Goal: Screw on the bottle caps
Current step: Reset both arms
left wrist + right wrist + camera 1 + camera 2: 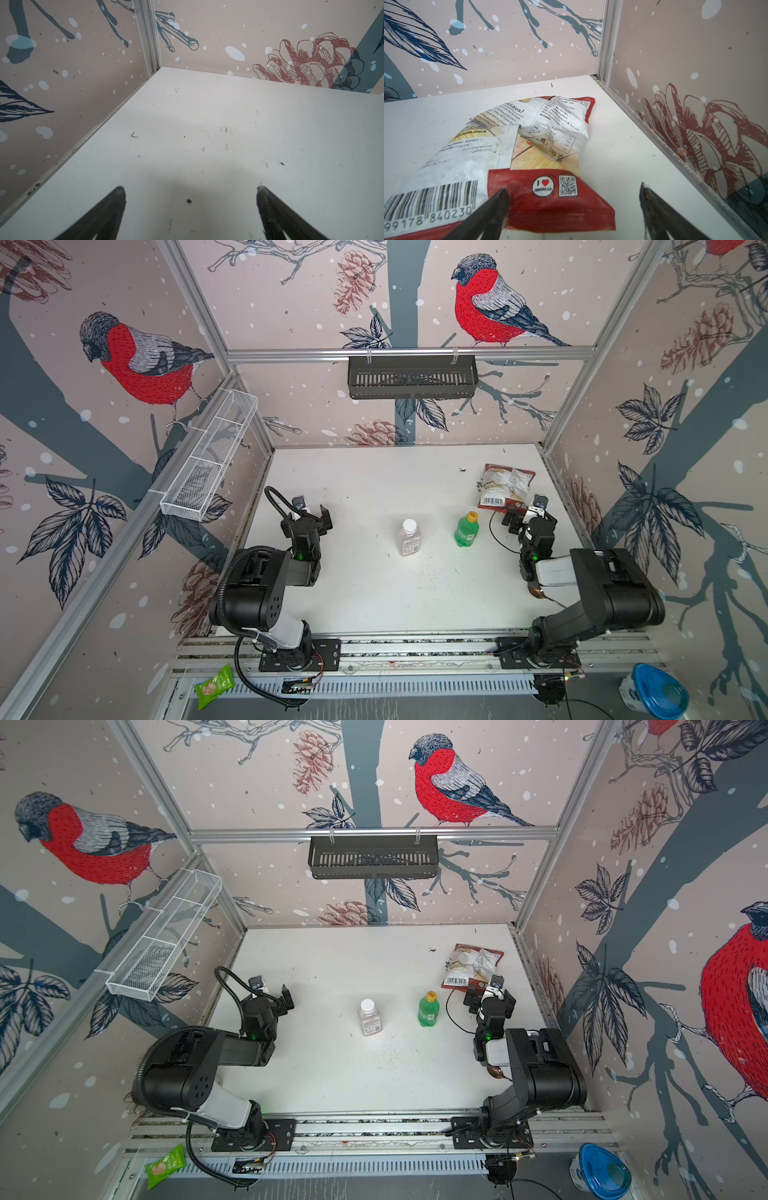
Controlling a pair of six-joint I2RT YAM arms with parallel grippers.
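The left gripper [190, 190] is seen over the bare table [207, 124], its fingers spread wide with nothing held between them. The right gripper [573, 189] is spread in the same way and is empty too. One of its finger tips is shown over the lower edge of a crumpled chip bag [529, 145], though contact cannot be told. Near the middle of the table, the clear bottle [409, 543] and the green bottle [466, 534] are standing upright, near each other but apart, and well apart from both grippers. The white cap [409, 525] is seated on the clear bottle and the orange-yellow cap [472, 516] on the green one; whether they are tightened cannot be told. The task is judged to be at its end, or at a last check. If more turning is needed, a bottle must be held by its body while its cap is pinched from above and twisted. On the far wall a black basket [411, 377] is hung
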